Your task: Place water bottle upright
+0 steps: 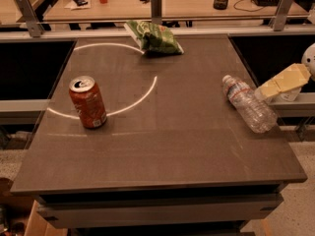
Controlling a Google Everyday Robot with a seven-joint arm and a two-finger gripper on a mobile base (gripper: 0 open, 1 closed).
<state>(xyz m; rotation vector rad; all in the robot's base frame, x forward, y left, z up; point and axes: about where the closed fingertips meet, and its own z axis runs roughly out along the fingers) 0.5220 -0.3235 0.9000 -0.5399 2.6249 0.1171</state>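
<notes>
The dark table (162, 156) is carrying the water bottle (248, 104), which is lying on its side at the right of the frame, close to the table's right edge, so a sideways nudge is risking rolling it off. The gripper (266, 89) is reaching in from the frame's right edge, hanging just beside the bottle's upper end. It is open and not clasping anything.

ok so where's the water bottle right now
In the camera view the water bottle lies on its side near the right edge of the table, cap pointing away, with the gripper close beside it on the right.
</notes>
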